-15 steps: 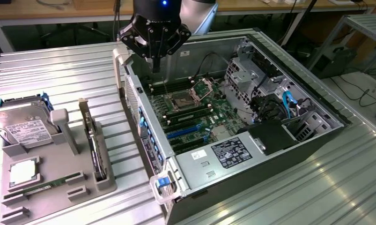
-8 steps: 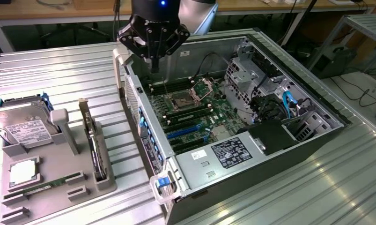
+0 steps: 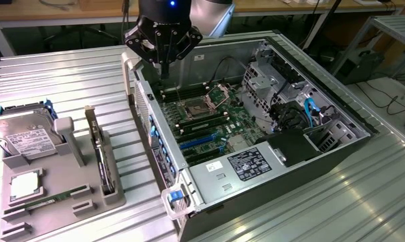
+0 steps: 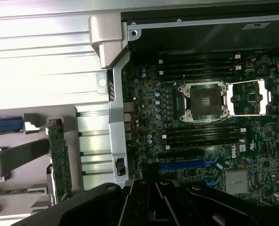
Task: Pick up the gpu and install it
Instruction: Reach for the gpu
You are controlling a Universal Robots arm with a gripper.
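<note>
Exterior view: the gripper, jaws seemingly together and empty, is hovering over the computer case while the gpu is standing on edge in the grey holder toward the exterior view's left, long axis running far-to-near.

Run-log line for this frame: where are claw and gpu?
claw: above case edge | gpu: upright in rack, ungrasped | blue slots: empty
</note>
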